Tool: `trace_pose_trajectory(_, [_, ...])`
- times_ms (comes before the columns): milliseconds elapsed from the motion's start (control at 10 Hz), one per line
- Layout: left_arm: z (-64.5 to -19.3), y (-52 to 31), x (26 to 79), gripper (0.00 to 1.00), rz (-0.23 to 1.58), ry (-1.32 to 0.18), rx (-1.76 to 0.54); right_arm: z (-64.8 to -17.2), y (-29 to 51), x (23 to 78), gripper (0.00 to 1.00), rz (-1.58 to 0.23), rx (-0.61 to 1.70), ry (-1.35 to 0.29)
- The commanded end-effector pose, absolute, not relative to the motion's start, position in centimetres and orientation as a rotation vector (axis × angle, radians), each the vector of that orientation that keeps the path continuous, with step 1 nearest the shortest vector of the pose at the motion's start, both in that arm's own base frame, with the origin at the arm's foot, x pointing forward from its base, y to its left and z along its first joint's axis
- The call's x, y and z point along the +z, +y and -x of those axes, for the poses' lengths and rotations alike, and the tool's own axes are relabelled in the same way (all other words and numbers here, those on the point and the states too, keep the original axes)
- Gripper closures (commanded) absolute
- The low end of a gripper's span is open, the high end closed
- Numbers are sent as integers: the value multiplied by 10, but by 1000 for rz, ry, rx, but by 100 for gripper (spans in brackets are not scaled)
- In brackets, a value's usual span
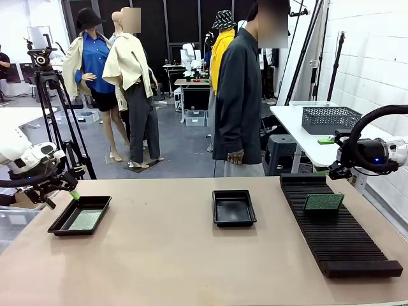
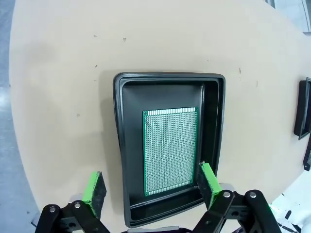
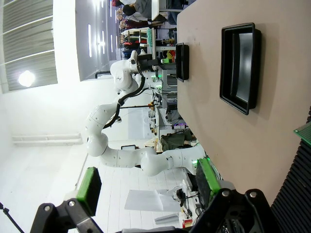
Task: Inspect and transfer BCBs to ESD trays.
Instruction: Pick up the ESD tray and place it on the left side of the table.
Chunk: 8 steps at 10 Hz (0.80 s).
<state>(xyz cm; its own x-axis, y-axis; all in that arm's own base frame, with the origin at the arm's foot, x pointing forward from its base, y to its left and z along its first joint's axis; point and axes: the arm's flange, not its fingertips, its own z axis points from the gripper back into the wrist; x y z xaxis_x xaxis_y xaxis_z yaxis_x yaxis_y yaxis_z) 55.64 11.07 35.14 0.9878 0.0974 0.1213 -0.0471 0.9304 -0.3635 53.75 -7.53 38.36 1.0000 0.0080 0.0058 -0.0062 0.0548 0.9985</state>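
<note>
A green BCB point(image 2: 170, 150) lies flat inside the black ESD tray point(image 2: 217, 121) at the table's left; the front view shows this tray point(image 1: 58, 224) and its board point(image 1: 85, 220). My left gripper point(image 2: 151, 189) hovers open just above the tray's near end, its green pads point(image 2: 95, 190) on either side and holding nothing; in the front view it point(image 1: 67, 190) hangs over the tray's far left corner. A second ESD tray point(image 1: 234, 208) sits empty at mid-table. Another BCB point(image 1: 324, 202) rests on the black ribbed rack point(image 1: 338, 236). My right gripper point(image 1: 336, 167) is open above the rack's far end, also empty point(image 3: 148, 183).
A person in a dark coat point(image 1: 238, 102) stands at the far side of the table with hands down. A white side table with a wire basket point(image 1: 330, 119) is at the back right. A camera tripod point(image 1: 48, 95) stands behind the left arm.
</note>
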Motion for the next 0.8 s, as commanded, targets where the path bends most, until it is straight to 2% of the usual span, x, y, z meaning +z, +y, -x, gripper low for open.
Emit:
trace_pose_trajectory(0, [-555, 113, 351, 0, 363, -134, 80, -535, -73, 384, 0, -1507, -2, -2])
trace_pose_trajectory(700, [-556, 111, 351, 0, 368, -138, 74, -535, -73, 384, 0, -1507, -2, -2])
